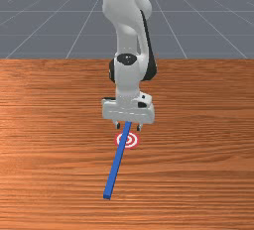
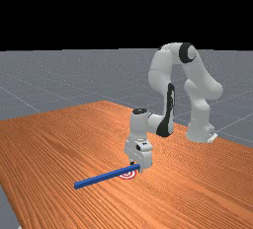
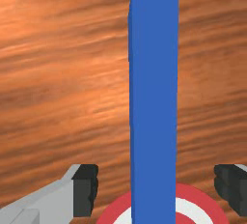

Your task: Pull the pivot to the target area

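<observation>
The gripper point(image 1: 128, 126) is standing wide open and holding nothing, its fingers flanking the pivot point(image 1: 116, 162) near the arm-side end, one on each side, apart from it. That straddle is probably serving a grip and then a pull toward the arm. The pivot is lying across the target point(image 1: 134, 140) on the counter point(image 1: 198, 174), much of its length reaching beyond the rings, away from the arm, and slanting to the front view's left. It is looking long, straight, square-edged and plain blue, its sides showing darker.
</observation>
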Controlling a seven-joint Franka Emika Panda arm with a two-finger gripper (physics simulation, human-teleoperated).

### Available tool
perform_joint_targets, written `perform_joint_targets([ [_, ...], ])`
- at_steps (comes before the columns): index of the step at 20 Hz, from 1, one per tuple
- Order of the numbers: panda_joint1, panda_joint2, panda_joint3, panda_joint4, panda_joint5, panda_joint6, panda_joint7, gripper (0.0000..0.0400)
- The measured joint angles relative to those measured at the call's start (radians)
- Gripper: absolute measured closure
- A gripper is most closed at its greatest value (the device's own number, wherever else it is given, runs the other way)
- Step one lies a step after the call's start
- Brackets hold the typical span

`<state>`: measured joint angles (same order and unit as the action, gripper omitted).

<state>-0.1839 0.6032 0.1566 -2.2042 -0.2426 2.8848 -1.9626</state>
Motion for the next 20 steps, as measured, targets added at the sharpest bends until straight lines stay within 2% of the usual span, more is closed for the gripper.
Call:
perform_joint_targets([
  [1, 0.008, 0.0, -0.004, -0.004, -0.002, 0.012, 0.007, 0.0026],
  [2, 0.061, -0.027, -0.064, -0.062, -0.012, 0.147, 0.027, 0.0015],
  [3, 0.054, -0.068, -0.055, -0.083, -0.007, 0.14, 0.023, 0.0009],
  [4, 0.085, -0.131, -0.085, -0.134, 0.022, 0.198, 0.006, 0.0006],
  [5, 0.083, -0.175, -0.076, -0.191, 0.064, 0.256, -0.025, 0.0003],
  [6, 0.089, -0.221, -0.084, -0.301, 0.07, 0.31, -0.03, 0.0002],
  [7, 0.027, -0.32, -0.024, -0.352, 0.027, 0.077, 0.163, 0.0],
  [8, 0.034, -0.368, -0.033, -0.439, 0.02, 0.116, 0.181, 0.0],
  [9, -0.046, -0.277, 0.051, -0.362, 0.045, 0.045, -0.001, 0.0],
  [10, 0.009, -0.178, -0.009, -0.329, 0.023, 0.127, 0.019, 0.0],
  [11, 0.036, -0.134, -0.035, -0.296, 0.03, 0.132, 0.044, 0.0002],
  [13, 0.041, -0.099, -0.021, -0.18, 0.066, -0.011, 0.05, 0.0],
  [14, 0.05, -0.107, -0.037, -0.233, 0.049, 0.13, 0.063, 0.0],
  [15, 0.065, -0.103, -0.05, -0.229, 0.058, 0.139, 0.093, 0.0],
  [16, -0.001, -0.096, 0.012, -0.213, 0.08, 0.106, 0.057, 0.0],
  [19, -0.002, -0.066, 0.039, -0.117, 0.131, -0.026, 0.085, 0.0],
  [20, 0.045, -0.049, 0.002, -0.053, 0.12, -0.134, 0.125, 0.0],
])
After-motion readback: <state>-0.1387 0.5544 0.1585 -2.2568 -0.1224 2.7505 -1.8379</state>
